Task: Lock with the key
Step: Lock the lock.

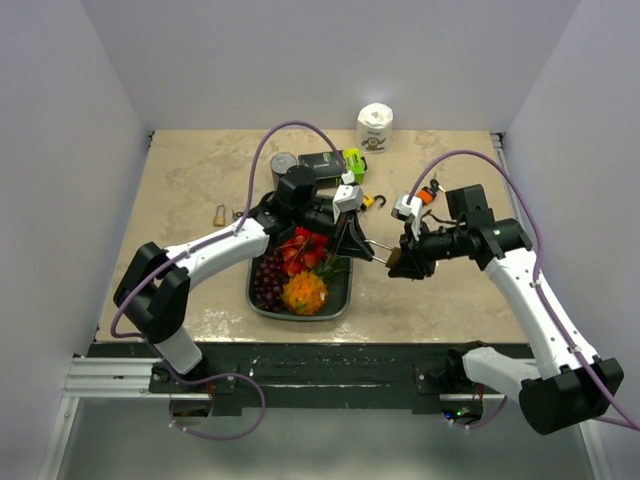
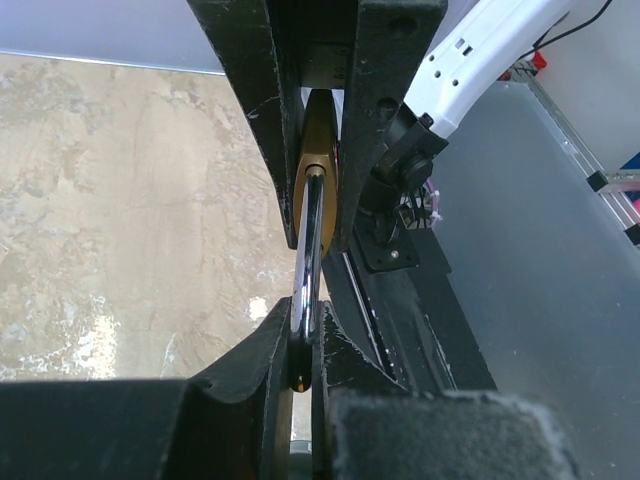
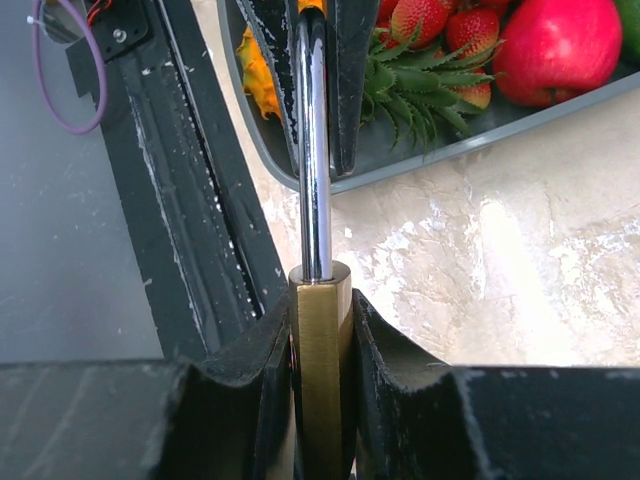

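Beige marbled tabletop (image 1: pixel 180 190) with plain white walls round it, that's the setup. Far left on the table there's a small brass item (image 1: pixel 219 214) lying by itself. It's too tiny for me to say if it's the key, so I can't tell where the key is.

Next comes the left arm, reaching in over a grey tray (image 1: pixel 296 315) of fruit: dark grapes (image 1: pixel 268 280), strawberries (image 1: pixel 305 248) and an orange spiky fruit (image 1: pixel 305 292). Behind the tray sit a grey can (image 1: pixel 283 163) and a black box (image 1: pixel 322 160), with a white roll (image 1: pixel 375 125) further back.

The left gripper (image 1: pixel 357 245) hangs just past the tray's right edge. Its fingers (image 2: pixel 270 350) are clamped tight on the chrome shackle (image 3: pixel 312 150) of the padlock (image 1: pixel 380 252) — the left wrist view shows the steel loop pinched right between them.

So the padlock is up in the air between the two grippers, off the table. Its shackle points toward the left arm and the brass body (image 3: pixel 320 400) toward the right.

The right gripper (image 1: pixel 400 262) has its jaws closed on that brass body, one finger on each flat side — really clear from its own wrist camera. Behind it there's a small white and orange thing (image 1: pixel 420 198) on the table, and the right arm runs off to the near right corner.
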Available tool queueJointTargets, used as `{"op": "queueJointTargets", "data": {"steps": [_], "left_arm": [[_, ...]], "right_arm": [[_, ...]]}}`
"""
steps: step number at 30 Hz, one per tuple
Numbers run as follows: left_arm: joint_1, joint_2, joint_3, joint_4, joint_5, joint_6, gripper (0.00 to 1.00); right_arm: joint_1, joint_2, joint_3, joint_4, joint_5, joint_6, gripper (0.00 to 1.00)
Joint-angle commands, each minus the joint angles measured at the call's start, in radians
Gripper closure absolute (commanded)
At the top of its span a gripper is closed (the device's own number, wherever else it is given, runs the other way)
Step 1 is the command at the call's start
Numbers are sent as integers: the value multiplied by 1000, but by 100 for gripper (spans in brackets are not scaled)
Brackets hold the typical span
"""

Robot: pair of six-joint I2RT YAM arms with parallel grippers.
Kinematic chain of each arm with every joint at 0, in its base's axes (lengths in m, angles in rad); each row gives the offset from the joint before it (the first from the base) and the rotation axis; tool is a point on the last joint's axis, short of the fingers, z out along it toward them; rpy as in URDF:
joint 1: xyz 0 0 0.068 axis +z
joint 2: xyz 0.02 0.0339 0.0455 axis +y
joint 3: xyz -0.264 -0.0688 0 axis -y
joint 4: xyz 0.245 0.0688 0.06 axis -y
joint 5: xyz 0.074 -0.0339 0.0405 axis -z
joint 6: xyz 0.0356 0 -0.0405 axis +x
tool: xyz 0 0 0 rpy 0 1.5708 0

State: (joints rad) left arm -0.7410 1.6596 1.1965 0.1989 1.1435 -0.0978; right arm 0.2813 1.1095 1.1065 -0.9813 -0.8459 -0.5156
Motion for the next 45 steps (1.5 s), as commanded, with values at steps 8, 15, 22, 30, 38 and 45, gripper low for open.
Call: {"op": "queueJointTargets", "data": {"steps": [8,15,22,30,38,45], "left_arm": [[30,-141,98,-180,-97,187,98],[167,-231,75,-172,-209,15,35],[241,-343,-72,91,-503,-490,1],[244,-281,24,-36,-691,-816,1],[229,-236,81,-95,-792,-868,1],[226,-207,78,-116,-834,-890,1]], "right_arm": [[78,-43,-8,462,-162,130,100],[73,-111,-148,919,-3,541,100],[76,-70,-181,1217,256,781,100],[142,32,-135,1300,441,861,100],[268,96,-82,1328,579,812,100],[348,173,-27,1339,654,770,100]]}}
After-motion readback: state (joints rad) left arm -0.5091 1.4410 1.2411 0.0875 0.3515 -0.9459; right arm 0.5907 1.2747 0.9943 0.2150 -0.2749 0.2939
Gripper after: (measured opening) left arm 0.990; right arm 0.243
